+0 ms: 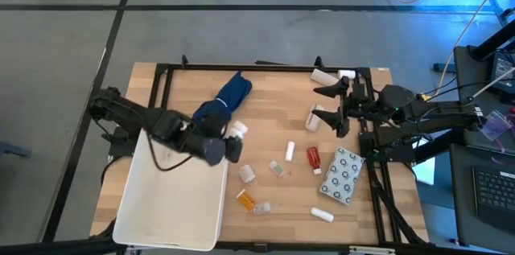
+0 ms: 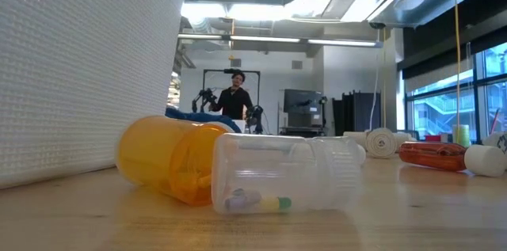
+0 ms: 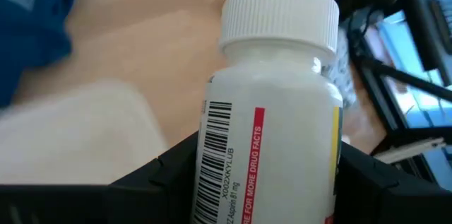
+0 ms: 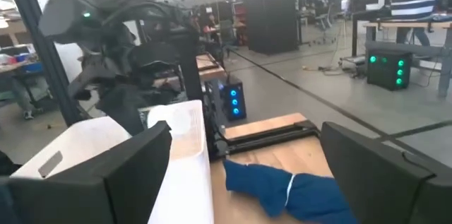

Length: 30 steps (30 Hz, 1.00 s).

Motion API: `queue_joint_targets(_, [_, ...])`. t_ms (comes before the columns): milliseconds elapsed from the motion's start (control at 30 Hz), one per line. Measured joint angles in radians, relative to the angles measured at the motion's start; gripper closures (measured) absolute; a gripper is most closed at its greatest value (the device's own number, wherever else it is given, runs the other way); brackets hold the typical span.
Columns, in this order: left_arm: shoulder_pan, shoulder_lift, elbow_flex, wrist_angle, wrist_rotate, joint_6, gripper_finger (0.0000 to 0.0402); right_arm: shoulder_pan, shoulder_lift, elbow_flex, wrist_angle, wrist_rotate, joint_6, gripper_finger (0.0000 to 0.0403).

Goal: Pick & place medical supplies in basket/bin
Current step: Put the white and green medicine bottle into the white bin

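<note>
My left gripper [image 1: 232,141] is shut on a white bottle [image 3: 272,111] with a ribbed cap and a barcode label, beside the far right corner of the white bin [image 1: 173,199]. My right gripper [image 1: 328,104] is open and holds nothing, near the table's far right. Lying on the wood are the blue cloth [image 1: 229,98], red bottle [image 1: 313,157], dotted packet [image 1: 344,174], orange pill bottle [image 1: 245,200] and a clear bottle [image 2: 285,173] on its side. The low view shows neither gripper. My left gripper pinches the white bottle by its body [image 3: 212,174], below the cap, one finger on each side. The bottle lies along the fingers with its cap [image 3: 279,15] pointing away from the wrist. It is clear of the table.
Small white bottles [image 1: 290,150] [image 1: 246,173], a white tube [image 1: 323,215] and beige rolls [image 1: 322,76] are scattered over the table's right half. A black frame [image 1: 265,67] runs along the far edge. A person [image 2: 236,96] stands far behind the table.
</note>
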Motion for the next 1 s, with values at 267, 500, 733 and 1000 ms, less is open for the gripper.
queue_joint_targets(267, [-0.114, 0.006, 0.0, -0.168, 0.075, -0.328, 0.018, 0.0, 0.0, 0.0, -0.021, 0.0, -0.005, 0.0042])
queue_joint_targets(500, [-0.176, 0.025, 0.0, -0.308, 0.219, -0.542, 0.018, 0.0, 0.0, 0.0, -0.046, 0.001, -0.008, 0.0042])
queue_joint_targets(733, [-0.205, 0.052, -0.019, -0.416, 0.321, -0.741, 0.018, 0.0, 0.001, 0.0, -0.093, 0.002, -0.005, 0.0042])
queue_joint_targets(1000, [-0.21, 0.067, -0.172, -0.419, 0.405, -0.814, 0.018, 0.0, 0.015, 0.0, -0.094, 0.002, -0.001, 0.0042])
